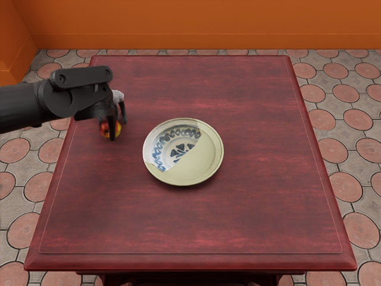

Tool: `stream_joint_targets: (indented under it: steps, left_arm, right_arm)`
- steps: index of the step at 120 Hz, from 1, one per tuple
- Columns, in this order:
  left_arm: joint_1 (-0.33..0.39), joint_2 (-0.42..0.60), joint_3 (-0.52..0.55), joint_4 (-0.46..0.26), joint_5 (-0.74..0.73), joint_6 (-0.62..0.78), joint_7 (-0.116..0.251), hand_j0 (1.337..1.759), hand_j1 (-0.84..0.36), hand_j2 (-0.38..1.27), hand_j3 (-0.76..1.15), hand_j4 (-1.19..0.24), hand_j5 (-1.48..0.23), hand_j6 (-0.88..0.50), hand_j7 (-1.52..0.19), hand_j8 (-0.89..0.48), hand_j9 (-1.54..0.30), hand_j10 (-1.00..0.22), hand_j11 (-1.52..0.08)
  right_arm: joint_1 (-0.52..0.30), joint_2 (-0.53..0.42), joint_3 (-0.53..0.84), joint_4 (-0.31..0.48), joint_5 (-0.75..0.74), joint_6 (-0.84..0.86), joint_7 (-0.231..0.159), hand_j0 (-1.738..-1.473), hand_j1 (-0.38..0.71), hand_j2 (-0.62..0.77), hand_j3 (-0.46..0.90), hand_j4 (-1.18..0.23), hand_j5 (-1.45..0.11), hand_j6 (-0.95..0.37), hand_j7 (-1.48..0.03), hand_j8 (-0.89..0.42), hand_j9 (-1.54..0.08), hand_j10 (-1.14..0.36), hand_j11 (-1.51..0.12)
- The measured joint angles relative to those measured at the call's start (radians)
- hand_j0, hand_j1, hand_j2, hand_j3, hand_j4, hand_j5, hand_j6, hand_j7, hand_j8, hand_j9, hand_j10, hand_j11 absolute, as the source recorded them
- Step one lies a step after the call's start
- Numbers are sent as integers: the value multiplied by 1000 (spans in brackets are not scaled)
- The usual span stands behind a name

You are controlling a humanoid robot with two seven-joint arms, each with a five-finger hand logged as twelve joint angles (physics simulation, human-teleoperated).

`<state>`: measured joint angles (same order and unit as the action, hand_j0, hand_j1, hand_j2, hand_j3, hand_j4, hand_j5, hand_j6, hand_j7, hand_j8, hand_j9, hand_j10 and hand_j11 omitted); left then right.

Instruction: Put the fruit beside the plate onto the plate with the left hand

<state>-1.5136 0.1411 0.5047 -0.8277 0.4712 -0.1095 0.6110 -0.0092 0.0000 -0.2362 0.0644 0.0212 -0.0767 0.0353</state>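
The dark red desk [256, 226] spread beneath and to the right of the hand, carrying only two things. The robot's left arm [24, 104] reached in over the desk's far left edge. The patterned plate [205, 158] sat well to the right of the hand and a little nearer the camera, with nothing on it. The left hand [106, 110] hung over the desk's left side, its fingers [111, 119] curled downward and closed around the fruit [105, 129]. This small red-and-yellow fruit sat directly under the palm, with one dark finger crossing its front. It was low, at or barely above the desk surface; which of the two could not be told.

By this showing, the reach and the grasp looked done. The lift, the carry rightward to the plate and the release were not yet done, so most of the task's travel remained. The right arm was out of view.
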Motion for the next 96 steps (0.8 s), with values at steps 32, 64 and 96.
stream_joint_targets:
  steps: [32, 64, 96]
  left_arm:
    - [-19, 113, -182, -4, -26, -128, 0, 1656, -340, 566, 0, -723, -1058, -512, -1020, -419, -1010, -606, -1002]
    - [-23, 276, -481, -97, -92, -363, 0, 1656, -375, 676, 0, -768, -1138, -483, -1096, -388, -1080, -590, -1064]
    - [-33, 287, -615, -191, -229, -498, 1, 1655, -420, 744, 0, -793, -1213, -439, -1167, -333, -1138, -548, -1108]
  right_arm:
    - [0, 0, 0, 0, 0, 0, 0, -1658, -349, 0, 0, -1, 0, -1, 0, -1, 0, 0, 0]
    - [0, 0, 0, 0, 0, 0, 0, -1658, -349, 0, 0, -1, 0, -1, 0, -1, 0, 0, 0]
    - [0, 0, 0, 0, 0, 0, 0, -1658, -349, 0, 0, -1, 0, -1, 0, -1, 0, 0, 0]
